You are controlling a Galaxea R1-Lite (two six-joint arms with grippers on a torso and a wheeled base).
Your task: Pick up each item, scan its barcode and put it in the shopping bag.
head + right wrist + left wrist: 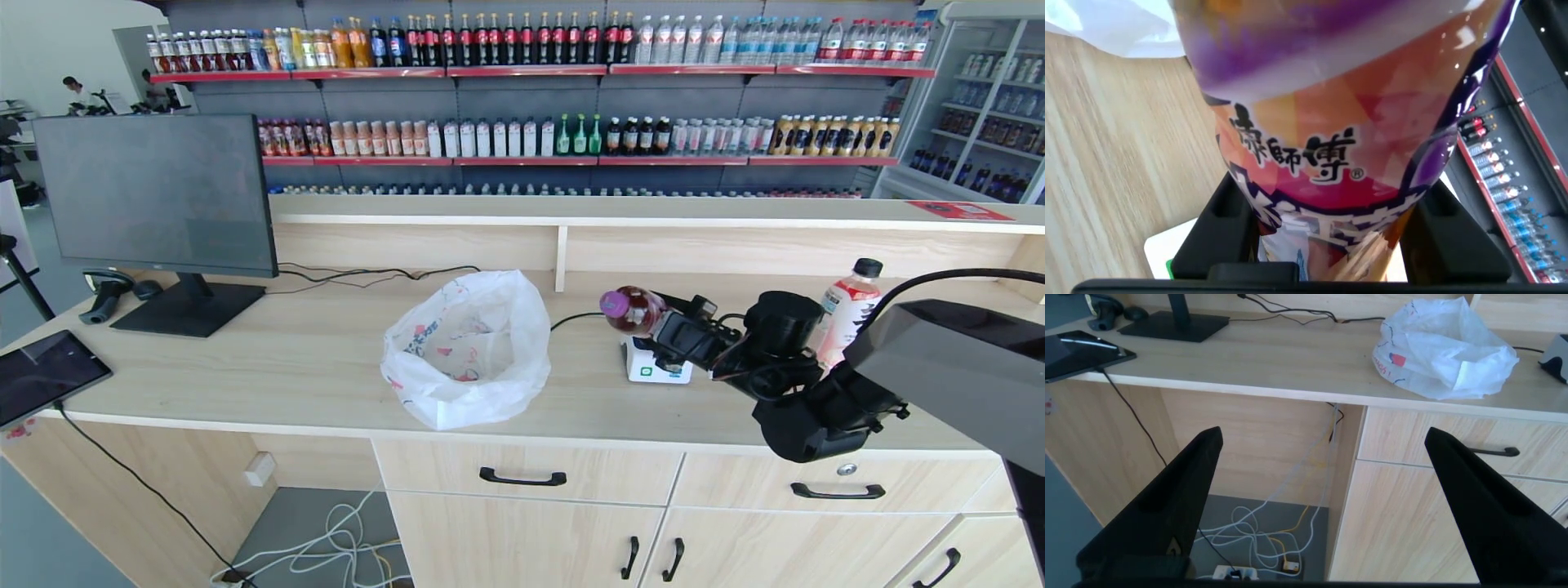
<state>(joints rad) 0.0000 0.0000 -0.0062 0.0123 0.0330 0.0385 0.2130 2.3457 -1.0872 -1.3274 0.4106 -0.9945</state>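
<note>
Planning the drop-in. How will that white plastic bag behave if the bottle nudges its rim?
Probably floppy: the shopping bag is thin crumpled film, slumped on the counter. Likely light, so it may slide or fold shut; nothing props its mouth.

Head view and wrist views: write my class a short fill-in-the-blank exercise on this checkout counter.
1. The right gripper holds a bottle with a ____ cap.
2. That bottle is over the small white ____.
3. The standing bottle on the counter has a ____ cap.
4. The left gripper is ____.
Missing words: purple; scanner; black; open.
</note>
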